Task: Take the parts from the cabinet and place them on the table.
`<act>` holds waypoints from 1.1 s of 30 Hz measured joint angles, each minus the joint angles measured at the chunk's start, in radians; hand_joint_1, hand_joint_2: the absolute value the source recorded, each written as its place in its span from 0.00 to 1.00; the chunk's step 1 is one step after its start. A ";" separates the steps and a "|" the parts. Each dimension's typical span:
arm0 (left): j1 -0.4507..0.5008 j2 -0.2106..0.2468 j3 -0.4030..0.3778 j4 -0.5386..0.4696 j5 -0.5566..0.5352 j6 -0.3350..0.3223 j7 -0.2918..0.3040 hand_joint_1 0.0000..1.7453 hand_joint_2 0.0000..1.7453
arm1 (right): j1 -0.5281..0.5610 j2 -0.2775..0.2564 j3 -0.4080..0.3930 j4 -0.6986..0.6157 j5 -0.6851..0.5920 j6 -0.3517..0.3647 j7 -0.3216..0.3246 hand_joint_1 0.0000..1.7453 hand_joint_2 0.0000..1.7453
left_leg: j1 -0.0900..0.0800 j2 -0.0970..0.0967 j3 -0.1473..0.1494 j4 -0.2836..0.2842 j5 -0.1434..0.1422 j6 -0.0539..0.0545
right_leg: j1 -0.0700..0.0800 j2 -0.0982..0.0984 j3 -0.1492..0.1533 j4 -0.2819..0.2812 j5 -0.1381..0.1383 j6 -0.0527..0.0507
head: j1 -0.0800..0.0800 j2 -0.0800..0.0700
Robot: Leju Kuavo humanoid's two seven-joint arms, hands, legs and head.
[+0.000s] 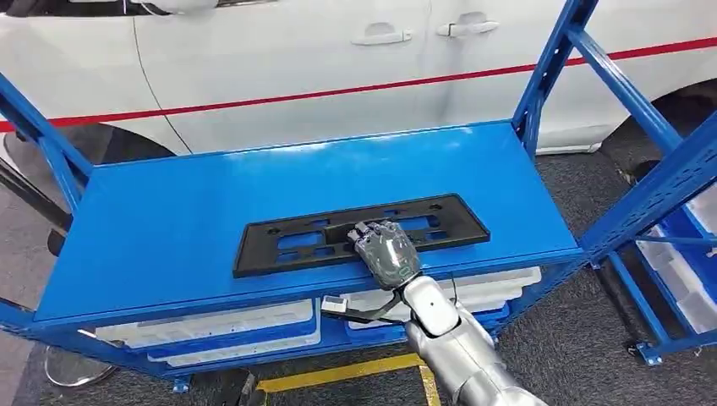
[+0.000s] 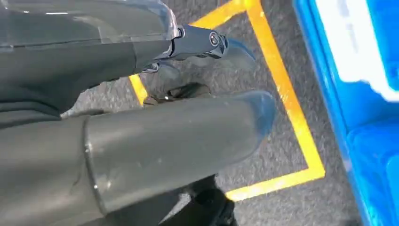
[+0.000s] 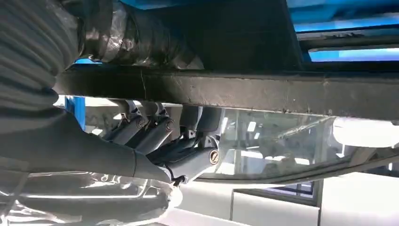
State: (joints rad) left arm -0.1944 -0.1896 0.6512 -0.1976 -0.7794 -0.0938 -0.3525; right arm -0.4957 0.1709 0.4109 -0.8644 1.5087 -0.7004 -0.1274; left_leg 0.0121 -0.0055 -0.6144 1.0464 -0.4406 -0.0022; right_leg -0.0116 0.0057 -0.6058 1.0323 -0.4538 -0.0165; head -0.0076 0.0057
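A long black slotted plastic frame (image 1: 279, 245) lies flat near the front edge of the blue cabinet shelf (image 1: 186, 203). My right hand (image 1: 387, 251) rests over the frame's middle and grips it. In the right wrist view, its fingers (image 3: 155, 134) curl around the frame's black bar (image 3: 263, 92). My left hand (image 2: 141, 136) hangs above the grey floor, its thumb and fingers apart and nothing between them.
A white car (image 1: 338, 68) with a red stripe stands close behind the cabinet. Blue uprights (image 1: 550, 68) rise at the shelf's back right corner. White and blue trays (image 1: 220, 326) sit on the lower shelf. Another blue rack (image 1: 676, 194) stands at the right. Yellow tape (image 2: 287, 94) marks the floor.
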 joint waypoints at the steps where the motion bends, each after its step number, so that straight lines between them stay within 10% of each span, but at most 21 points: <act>1: -0.001 0.000 0.000 0.000 0.002 0.000 0.000 0.00 0.00 | -0.001 0.000 0.000 0.000 0.000 0.000 -0.002 1.00 1.00 | -0.005 -0.001 0.015 -0.019 -0.006 0.003 | 0.008 0.001 -0.004 0.006 -0.002 0.005 | -0.001 0.000; 6: 0.002 0.001 0.002 0.000 0.002 0.002 -0.003 0.00 0.00 | 0.000 0.000 -0.005 -0.013 -0.003 0.000 -0.008 1.00 1.00 | 0.001 -0.001 0.017 -0.032 0.004 0.030 | 0.003 0.001 -0.010 0.019 -0.015 0.030 | 0.000 0.000; 9: 0.000 0.002 0.002 0.000 0.002 0.011 -0.008 0.00 0.00 | 0.005 -0.001 -0.019 -0.032 -0.020 0.000 -0.031 1.00 1.00 | 0.000 0.001 0.016 -0.031 0.003 0.042 | 0.000 -0.001 -0.102 0.213 -0.118 0.038 | 0.000 0.000; 11: 0.003 0.003 0.002 0.000 0.003 0.017 -0.016 0.00 0.00 | 0.023 -0.001 -0.047 -0.075 -0.052 0.000 -0.093 1.00 1.00 | 0.000 0.000 0.016 -0.028 0.002 0.044 | -0.003 -0.001 -0.147 0.298 -0.130 0.042 | 0.000 0.000; 15: 0.004 0.002 0.003 0.000 0.003 0.021 -0.024 0.00 0.00 | 0.030 0.027 -0.140 -0.200 -0.105 0.000 -0.202 1.00 1.00 | 0.000 -0.002 0.017 -0.019 -0.008 0.033 | -0.009 -0.004 -0.025 0.035 0.014 0.037 | 0.000 0.000; 21: 0.006 0.003 0.005 0.000 0.003 0.024 -0.026 0.00 0.00 | 0.038 0.061 -0.213 -0.292 -0.129 0.000 -0.279 1.00 1.00 | 0.001 0.000 0.010 -0.005 -0.024 0.001 | -0.004 -0.002 -0.012 0.002 0.007 0.007 | 0.000 0.000; 24: 0.008 0.003 0.005 0.000 -0.005 0.045 -0.035 0.00 0.00 | 0.050 0.111 -0.302 -0.368 -0.152 0.000 -0.424 1.00 1.00 | 0.001 0.000 -0.072 0.185 -0.131 -0.007 | -0.002 -0.003 -0.012 0.002 0.005 -0.007 | 0.000 0.000; 26: 0.011 0.003 0.005 0.000 -0.011 0.061 -0.037 0.00 0.00 | 0.057 0.132 -0.344 -0.409 -0.161 0.001 -0.462 1.00 1.00 | 0.001 0.000 -0.125 0.291 -0.155 -0.010 | 0.000 -0.004 -0.011 0.004 0.004 -0.009 | 0.000 0.000; 30: 0.013 0.004 0.005 0.000 -0.013 0.063 -0.039 0.00 0.00 | 0.062 0.156 -0.400 -0.460 -0.171 0.001 -0.482 1.00 1.00 | 0.002 0.000 -0.008 0.040 -0.004 -0.002 | -0.001 0.000 -0.006 0.011 -0.004 -0.002 | 0.000 0.000; 33: 0.010 0.005 0.005 0.000 -0.008 0.089 -0.041 0.00 0.00 | 0.064 0.164 -0.436 -0.515 -0.203 0.001 -0.522 1.00 1.00 | -0.005 -0.003 0.011 -0.006 -0.017 0.008 | 0.005 0.001 -0.013 0.014 -0.002 0.012 | 0.000 0.000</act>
State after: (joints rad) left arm -0.1842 -0.1850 0.6561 -0.1976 -0.7877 -0.0049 -0.3937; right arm -0.4312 0.3349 -0.0256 -1.3795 1.3054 -0.6996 -0.6489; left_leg 0.0070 -0.0081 -0.6035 1.0400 -0.4577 0.0057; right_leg -0.0067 0.0062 -0.6192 1.0459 -0.4562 -0.0045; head -0.0076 0.0057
